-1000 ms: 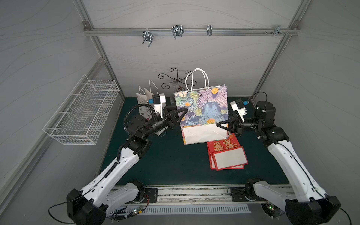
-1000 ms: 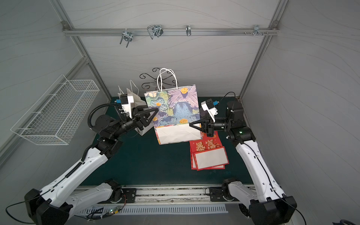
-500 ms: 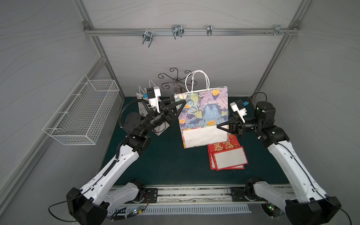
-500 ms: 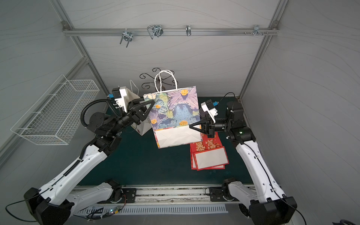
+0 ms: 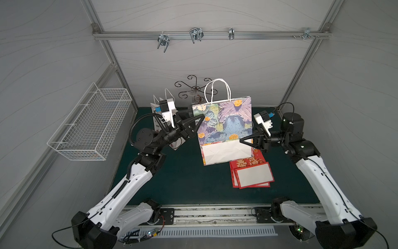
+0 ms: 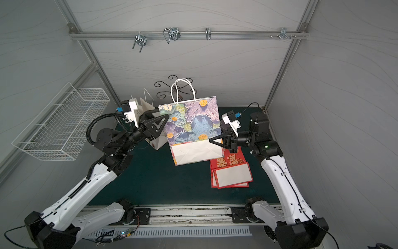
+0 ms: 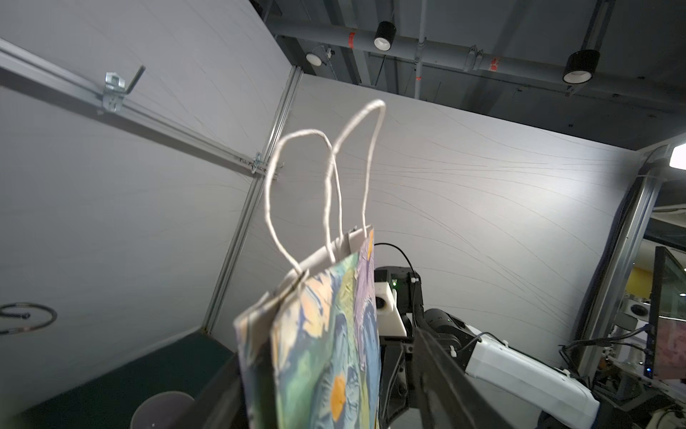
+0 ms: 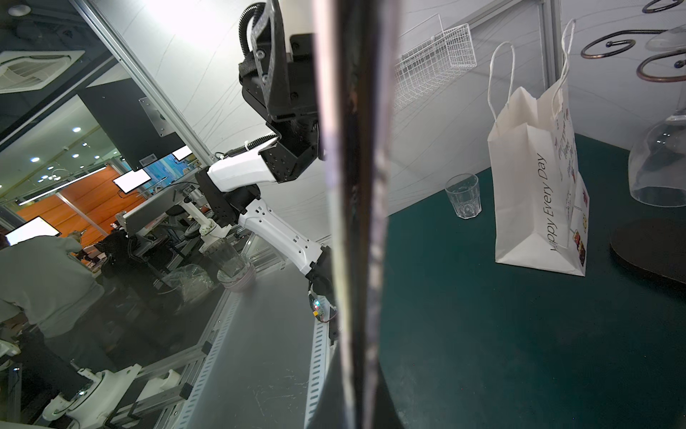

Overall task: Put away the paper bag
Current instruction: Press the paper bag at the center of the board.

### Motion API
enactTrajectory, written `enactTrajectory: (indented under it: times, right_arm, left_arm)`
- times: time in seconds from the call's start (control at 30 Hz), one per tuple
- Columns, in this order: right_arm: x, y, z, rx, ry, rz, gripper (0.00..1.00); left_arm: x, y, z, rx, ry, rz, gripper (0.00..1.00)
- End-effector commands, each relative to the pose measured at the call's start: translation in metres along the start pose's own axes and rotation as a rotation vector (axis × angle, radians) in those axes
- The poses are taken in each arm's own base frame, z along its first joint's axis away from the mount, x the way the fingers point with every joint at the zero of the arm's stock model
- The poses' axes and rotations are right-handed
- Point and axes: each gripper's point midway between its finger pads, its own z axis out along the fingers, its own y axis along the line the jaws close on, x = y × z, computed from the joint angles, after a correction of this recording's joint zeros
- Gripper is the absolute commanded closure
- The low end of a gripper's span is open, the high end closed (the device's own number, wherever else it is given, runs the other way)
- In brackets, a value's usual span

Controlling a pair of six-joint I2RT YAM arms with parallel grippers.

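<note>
The paper bag [image 5: 225,129] [image 6: 193,127], flower-printed with white cord handles [image 7: 326,178], hangs upright above the green table. My right gripper [image 5: 242,141] [image 6: 212,141] is shut on its right edge, low down; in the right wrist view the bag [image 8: 356,185] runs edge-on out of the closed fingers [image 8: 336,390]. My left gripper [image 5: 197,113] [image 6: 163,113] is open and straddles the bag's upper left edge. In the left wrist view the bag [image 7: 319,353] stands between the spread fingers [image 7: 438,371], with a gap on one side.
A white paper bag [image 8: 534,193] [image 6: 146,105] stands behind my left gripper. Flat red bags [image 5: 251,174] lie under my right arm. A wire basket [image 5: 92,125] hangs on the left wall, hooks [image 5: 196,35] on the back rail. A tumbler [image 8: 464,195] and glass rack [image 5: 195,88] stand at the back.
My left gripper rose along the bag's left edge and its jaws spread apart, letting go of the bag. The right gripper stayed shut on the bag.
</note>
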Motion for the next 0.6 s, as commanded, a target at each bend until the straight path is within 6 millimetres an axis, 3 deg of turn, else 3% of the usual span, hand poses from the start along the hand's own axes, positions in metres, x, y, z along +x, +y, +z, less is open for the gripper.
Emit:
enactTrajectory:
  times: [0.0, 0.13, 0.2, 0.47, 0.57]
  right_arm:
    - [-0.016, 0.012, -0.001, -0.005, -0.012, -0.056, 1.0]
    - [-0.024, 0.013, -0.001, -0.002, -0.018, -0.084, 1.0]
    - [-0.026, 0.013, -0.001, -0.001, -0.017, -0.093, 1.0]
    - [-0.019, -0.003, 0.0, 0.064, -0.009, -0.07, 1.0]
    - [-0.017, -0.006, 0.0, 0.074, -0.008, -0.061, 1.0]
  left_arm:
    - [0.02, 0.0, -0.01, 0.012, 0.051, -0.058, 0.27]
    - [0.076, -0.002, -0.016, 0.098, 0.275, -0.142, 0.26]
    - [0.091, -0.002, -0.021, 0.121, 0.33, -0.156, 0.26]
    - [0.085, -0.012, -0.019, 0.178, 0.326, -0.172, 0.34]
    - [0.086, -0.014, -0.018, 0.186, 0.335, -0.174, 0.54]
